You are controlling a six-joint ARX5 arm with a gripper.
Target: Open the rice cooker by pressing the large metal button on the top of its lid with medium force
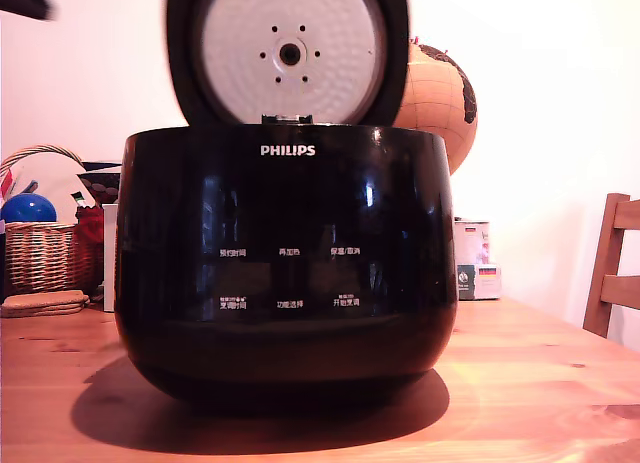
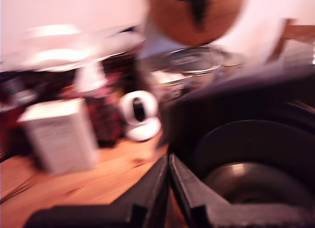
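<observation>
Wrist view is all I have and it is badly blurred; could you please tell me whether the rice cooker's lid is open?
Observer: Yes. In the exterior view the lid stands raised above the back of the rice cooker, with its white dimpled underside facing the camera.
Operator: Thank you. Is the cooker sitting squarely?
Observer: It sits upright and level on the wooden table, with its PHILIPS logo facing the exterior camera.
Operator: What is the blurred brown round shape I see beyond it?
Observer: It is a tan globe, just to the exterior view's right of the lid and partly hidden behind it.
</observation>
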